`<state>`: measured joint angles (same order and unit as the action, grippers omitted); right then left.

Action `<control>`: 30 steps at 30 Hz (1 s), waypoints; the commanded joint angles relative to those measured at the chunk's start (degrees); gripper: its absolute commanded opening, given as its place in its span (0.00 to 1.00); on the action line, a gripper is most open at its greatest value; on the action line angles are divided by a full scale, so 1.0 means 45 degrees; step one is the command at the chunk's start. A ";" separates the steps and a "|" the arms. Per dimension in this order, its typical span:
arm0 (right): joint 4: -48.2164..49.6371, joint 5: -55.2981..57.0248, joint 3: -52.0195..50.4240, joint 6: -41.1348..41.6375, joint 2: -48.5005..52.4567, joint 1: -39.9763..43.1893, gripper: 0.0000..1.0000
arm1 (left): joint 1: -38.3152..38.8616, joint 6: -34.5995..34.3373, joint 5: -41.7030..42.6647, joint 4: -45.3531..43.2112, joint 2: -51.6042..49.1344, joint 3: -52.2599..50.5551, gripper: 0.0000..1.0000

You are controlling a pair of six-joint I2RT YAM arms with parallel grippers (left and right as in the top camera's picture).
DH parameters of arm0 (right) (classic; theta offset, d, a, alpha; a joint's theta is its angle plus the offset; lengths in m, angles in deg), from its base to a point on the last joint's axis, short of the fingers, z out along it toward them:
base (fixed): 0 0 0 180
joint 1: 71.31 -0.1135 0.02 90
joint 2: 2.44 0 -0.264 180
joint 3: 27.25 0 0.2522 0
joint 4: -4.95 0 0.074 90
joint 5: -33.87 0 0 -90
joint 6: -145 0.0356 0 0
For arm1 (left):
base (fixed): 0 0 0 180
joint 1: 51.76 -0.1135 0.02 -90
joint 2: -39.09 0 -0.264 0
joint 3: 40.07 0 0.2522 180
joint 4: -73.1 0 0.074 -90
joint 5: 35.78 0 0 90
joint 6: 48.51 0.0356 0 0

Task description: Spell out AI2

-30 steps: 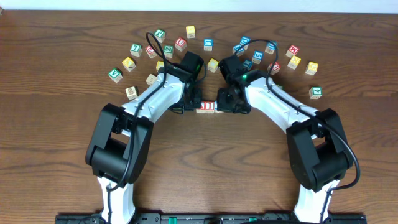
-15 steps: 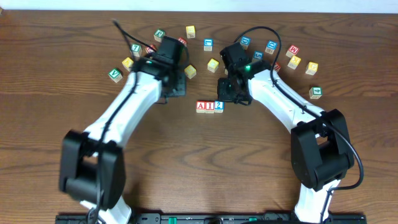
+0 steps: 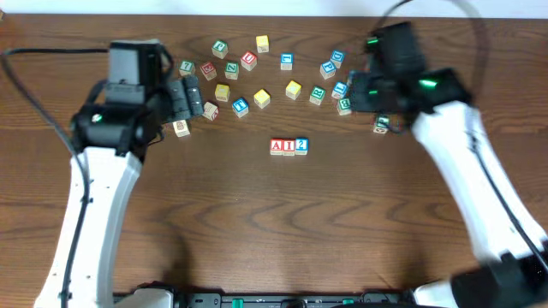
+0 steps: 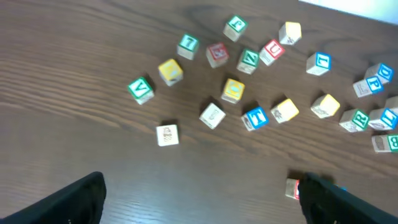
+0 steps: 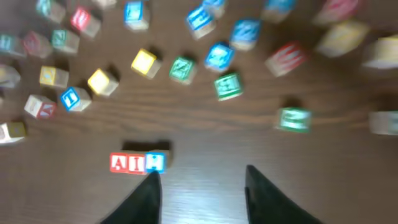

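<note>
While three red- and blue-faced wooden cubes (image 3: pixel 288 146) sit in a touching row, I see left gripper (image 4: pixel 200 183) and right gripper (image 5: pixel 202 175) fingers spread.

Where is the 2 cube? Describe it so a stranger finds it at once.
On the wooden table, just below the scattered cubes, three cubes sit in a short row alone. The 2 cube is its right end in the overhead view: white character on blue, while the A cube and I cube show red.

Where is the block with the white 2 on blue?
Overhead view: the 2 block ends the middle row on the right, touching the I block.
</note>
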<state>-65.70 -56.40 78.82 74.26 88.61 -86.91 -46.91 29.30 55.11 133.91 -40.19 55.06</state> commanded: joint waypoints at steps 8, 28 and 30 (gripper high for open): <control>-0.1243 0.0277 0.0165 -0.0923 -0.2540 0.0962 0.99 | -0.0131 0.0078 -0.0112 0.0107 0.0058 0.0160 0.98; -0.1598 0.1899 0.0160 -0.1783 -0.3740 0.0981 0.99 | -0.0131 0.0078 -0.0112 0.0112 0.0058 0.0160 0.98; -0.1608 0.1899 0.0151 -0.2166 -0.4022 0.0981 0.99 | -0.0131 0.0078 -0.0117 0.0112 0.0058 0.0160 0.98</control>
<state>-73.00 -49.47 78.93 67.99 73.94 -82.91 -47.26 29.35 55.13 134.30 -39.97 55.06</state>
